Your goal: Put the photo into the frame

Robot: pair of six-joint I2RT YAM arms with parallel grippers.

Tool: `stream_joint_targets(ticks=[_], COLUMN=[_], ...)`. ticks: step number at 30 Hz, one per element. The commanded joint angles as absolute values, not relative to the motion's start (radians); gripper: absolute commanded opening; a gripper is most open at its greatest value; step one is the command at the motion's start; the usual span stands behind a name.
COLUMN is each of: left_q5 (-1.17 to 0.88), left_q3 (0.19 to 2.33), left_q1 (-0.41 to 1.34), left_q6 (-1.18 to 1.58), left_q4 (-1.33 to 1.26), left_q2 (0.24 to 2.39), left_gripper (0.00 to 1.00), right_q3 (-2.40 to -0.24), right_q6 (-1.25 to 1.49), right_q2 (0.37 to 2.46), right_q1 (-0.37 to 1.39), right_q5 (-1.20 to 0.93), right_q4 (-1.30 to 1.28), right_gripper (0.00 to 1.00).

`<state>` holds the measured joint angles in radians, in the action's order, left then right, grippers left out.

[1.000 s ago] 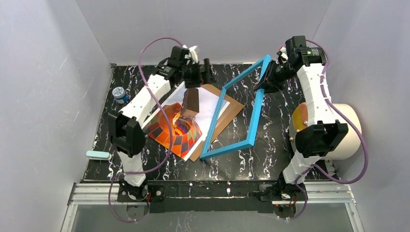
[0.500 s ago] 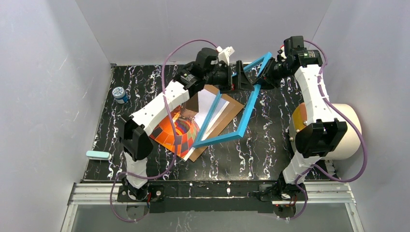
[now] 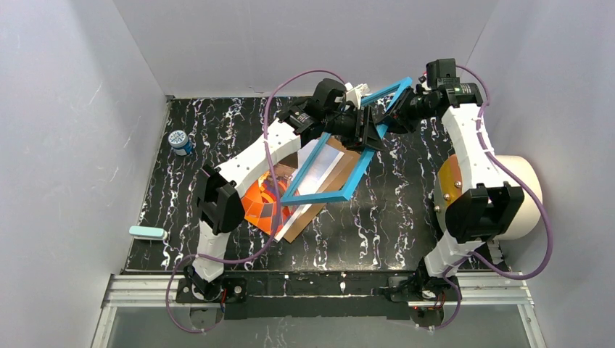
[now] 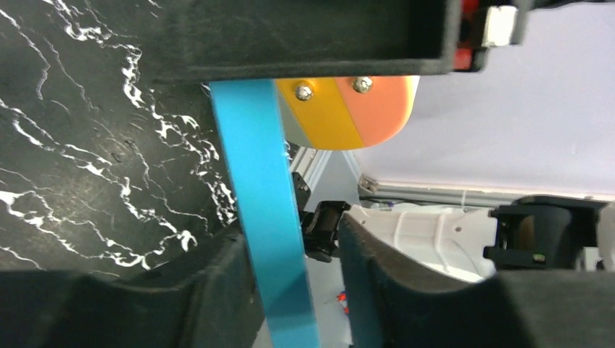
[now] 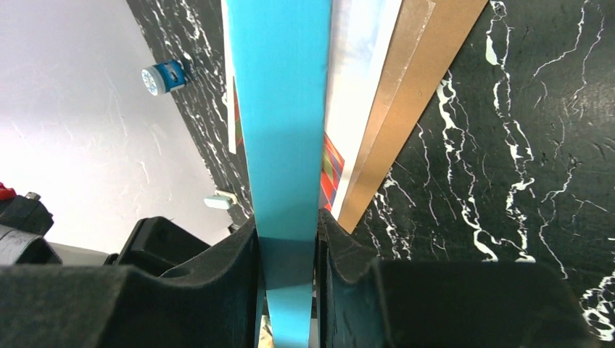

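The blue frame hangs tilted above the table, its far corner lifted. My right gripper is shut on that far corner; in the right wrist view both pads press the blue rail. My left gripper straddles the frame's right rail. In the left wrist view, one finger touches the rail and a gap shows at the other, so that gripper is open. The photo lies flat on the brown backing board, partly hidden by the frame and my left arm.
A small blue-capped bottle stands at the table's left side. A pale teal block lies near the front left edge. A large white roll sits off the right edge, behind my right arm.
My left arm left the photo and swung right to the frame's rail, its jaws narrowing around it. The right gripper barely moved, holding the frame over the photo and board.
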<state>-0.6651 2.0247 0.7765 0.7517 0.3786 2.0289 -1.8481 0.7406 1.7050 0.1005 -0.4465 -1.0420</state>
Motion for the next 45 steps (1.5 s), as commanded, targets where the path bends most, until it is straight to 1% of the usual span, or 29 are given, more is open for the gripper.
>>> stream_joint_targets(ticks=[1,5,8,10,12,14,16,24,29,34,36,42,45], left_q5=[-0.711,-0.688,-0.668,-0.655,-0.645,-0.633,-0.622,-0.605,-0.638,-0.684,-0.691,-0.702,-0.707], left_q3=[2.082,2.122,2.159,2.187,2.218,2.242,2.258,2.266,2.247,2.205,2.198,2.177,2.153], left_q1=[0.784,0.782,0.782,0.783,0.781,0.779,0.776,0.750,0.732,0.718,0.717,0.717,0.717], left_q6=[0.752,0.750,0.751,0.758,0.771,0.779,0.791,0.887,1.001,1.117,1.133,1.155,1.160], left_q4=[0.396,0.404,0.412,0.418,0.420,0.421,0.421,0.388,0.291,0.147,0.130,0.100,0.089], left_q2=[2.010,2.011,2.010,2.011,2.010,2.009,2.003,1.969,1.941,1.916,1.911,1.892,1.882], left_gripper=[0.34,0.17,0.08,0.05,0.03,0.01,0.00,0.00,0.00,0.00,0.00,0.00,0.02], right_q3=[-1.789,-1.657,-1.536,-1.467,-1.399,-1.355,-1.315,-1.138,-1.046,-1.060,-1.067,-1.125,-1.138], right_q6=[0.835,0.917,0.993,1.041,1.105,1.138,1.172,1.295,1.391,1.422,1.424,1.391,1.389], right_q2=[1.594,1.516,1.448,1.402,1.356,1.326,1.298,1.141,1.103,1.153,1.160,1.213,1.239], right_q1=[0.100,0.100,0.100,0.100,0.100,0.100,0.100,0.099,0.100,0.100,0.100,0.100,0.100], right_q5=[-0.529,-0.547,-0.554,-0.559,-0.557,-0.562,-0.571,-0.519,-0.490,-0.532,-0.527,-0.525,-0.527], right_q4=[-0.886,-0.747,-0.602,-0.510,-0.403,-0.332,-0.259,0.102,0.330,0.389,0.402,0.421,0.464], right_gripper=[0.24,0.28,0.39,0.49,0.57,0.62,0.64,0.64,0.63,0.59,0.55,0.51,0.46])
